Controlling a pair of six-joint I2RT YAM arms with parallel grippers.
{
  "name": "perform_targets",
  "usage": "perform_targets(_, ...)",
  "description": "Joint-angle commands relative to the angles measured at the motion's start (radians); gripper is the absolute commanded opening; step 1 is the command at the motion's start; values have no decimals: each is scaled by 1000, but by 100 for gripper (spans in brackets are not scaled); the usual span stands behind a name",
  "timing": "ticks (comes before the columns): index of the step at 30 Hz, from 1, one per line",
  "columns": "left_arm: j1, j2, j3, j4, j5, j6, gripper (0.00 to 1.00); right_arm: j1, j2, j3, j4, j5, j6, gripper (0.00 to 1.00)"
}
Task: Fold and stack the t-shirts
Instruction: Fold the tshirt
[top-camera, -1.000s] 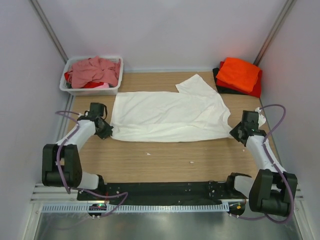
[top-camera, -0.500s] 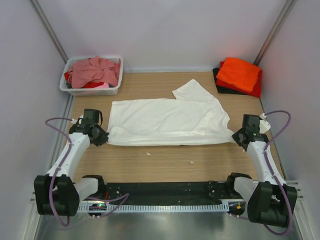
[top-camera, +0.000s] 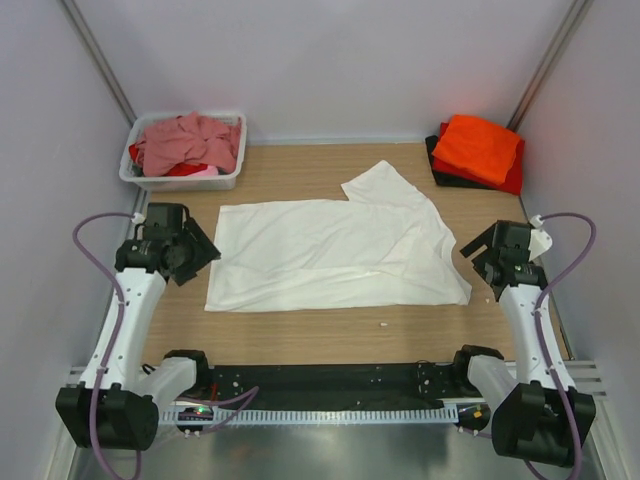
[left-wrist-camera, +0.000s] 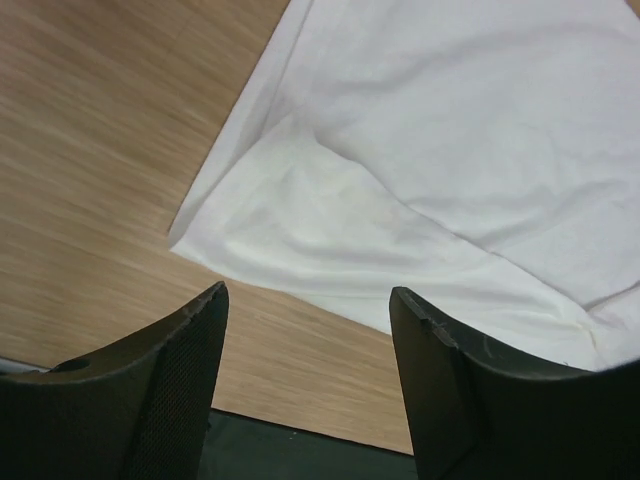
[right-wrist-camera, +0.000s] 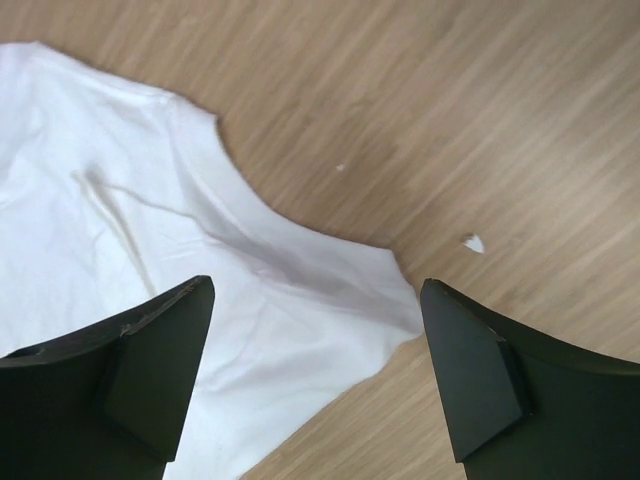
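Now that both arms have let go, the white t-shirt lies loose and spread on the table, stretched between the two pairs of fingers. A second ago each pair was pinched shut on a near corner, drawing the cloth toward the arm bases. Now the left fingers stand apart with nothing between them, and the hem corner rests just ahead of them, untouched. The right fingers are spread wide as well, lifted above the opposite corner, which shows on the table in the gap between them.

You can treat the pull-and-flatten step as done. The near edge sits closer to the arms than it did and looks fairly smooth. One sleeve juts out on the side away from both pairs of fingers, so by my reading it needs tucking in before the next fold.

Well beyond the right fingers the orange t-shirt tops the folded pile. Beyond the left fingers the tub holds the dusty-pink t-shirt, not yet folded.
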Motion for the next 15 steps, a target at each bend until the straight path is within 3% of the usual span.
perform_targets(1, 6, -15, 83, -70, 27, 192, 67, 0, 28, 57, 95, -197, -86, 89)
perform_targets(2, 6, -15, 88, -77, 24, 215, 67, 8, 44, 54, 109, -315, -72, 84)
perform_targets(4, 5, -28, 79, -77, 23, 259, 67, 65, 106, 49, 149, -370, -51, 79)
perform_targets(9, 3, -58, 24, -41, 29, 226, 65, 296, 209, 49, 218, -315, 37, 66)
perform_targets(15, 5, -82, 11, -7, 7, 217, 66, 364, 352, 55, 312, -313, 75, 50)
